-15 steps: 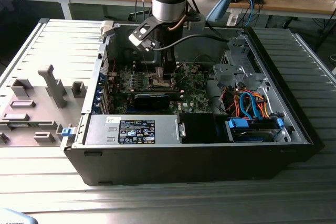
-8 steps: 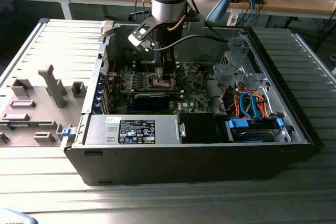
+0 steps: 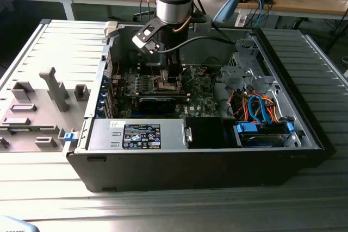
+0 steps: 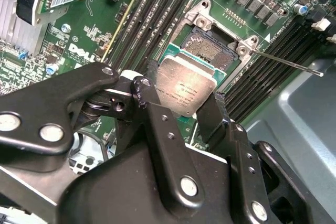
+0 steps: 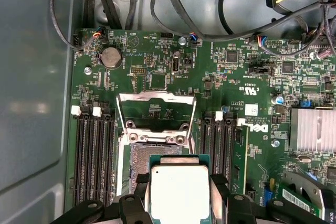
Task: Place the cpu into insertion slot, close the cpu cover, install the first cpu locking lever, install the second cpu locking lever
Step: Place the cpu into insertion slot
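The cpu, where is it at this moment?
In both wrist views the cpu is clamped in the gripper, partly over the open socket, between the banks of memory slots.

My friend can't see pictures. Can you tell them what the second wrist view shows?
A black metal claw grips a flat square silver-grey cpu chip by two edges, over the open socket on a green circuit board.

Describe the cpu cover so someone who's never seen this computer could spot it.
Inside the open computer case, find the green motherboard and the gap between its two banks of black memory slots. Just beyond the cpu held in the gripper, the cpu cover stands open: the one silvery square frame with a cut-out centre.
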Robot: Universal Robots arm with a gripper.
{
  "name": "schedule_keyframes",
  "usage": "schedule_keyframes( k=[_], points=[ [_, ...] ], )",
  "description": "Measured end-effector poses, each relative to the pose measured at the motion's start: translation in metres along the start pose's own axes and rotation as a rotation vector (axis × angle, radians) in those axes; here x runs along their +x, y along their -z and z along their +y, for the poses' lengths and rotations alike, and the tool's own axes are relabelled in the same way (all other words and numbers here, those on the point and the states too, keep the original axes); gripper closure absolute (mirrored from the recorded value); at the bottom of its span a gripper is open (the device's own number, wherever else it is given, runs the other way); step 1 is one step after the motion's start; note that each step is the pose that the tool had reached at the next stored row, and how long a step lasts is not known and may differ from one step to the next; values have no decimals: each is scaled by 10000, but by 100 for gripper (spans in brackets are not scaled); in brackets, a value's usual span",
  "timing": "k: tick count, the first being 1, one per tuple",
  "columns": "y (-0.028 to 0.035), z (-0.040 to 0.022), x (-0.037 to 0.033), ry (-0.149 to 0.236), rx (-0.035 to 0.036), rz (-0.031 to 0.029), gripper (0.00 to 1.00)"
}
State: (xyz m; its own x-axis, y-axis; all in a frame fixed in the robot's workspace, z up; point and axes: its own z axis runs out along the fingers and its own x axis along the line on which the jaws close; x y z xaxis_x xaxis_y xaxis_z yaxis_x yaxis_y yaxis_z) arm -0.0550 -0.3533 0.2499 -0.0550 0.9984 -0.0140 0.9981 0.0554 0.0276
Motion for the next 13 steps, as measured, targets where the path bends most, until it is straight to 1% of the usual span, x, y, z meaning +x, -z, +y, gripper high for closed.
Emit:
schedule_keyframes(
  k=[13],
  points=[
    [-17,-25,2,0,0,0,46]
  ],
)
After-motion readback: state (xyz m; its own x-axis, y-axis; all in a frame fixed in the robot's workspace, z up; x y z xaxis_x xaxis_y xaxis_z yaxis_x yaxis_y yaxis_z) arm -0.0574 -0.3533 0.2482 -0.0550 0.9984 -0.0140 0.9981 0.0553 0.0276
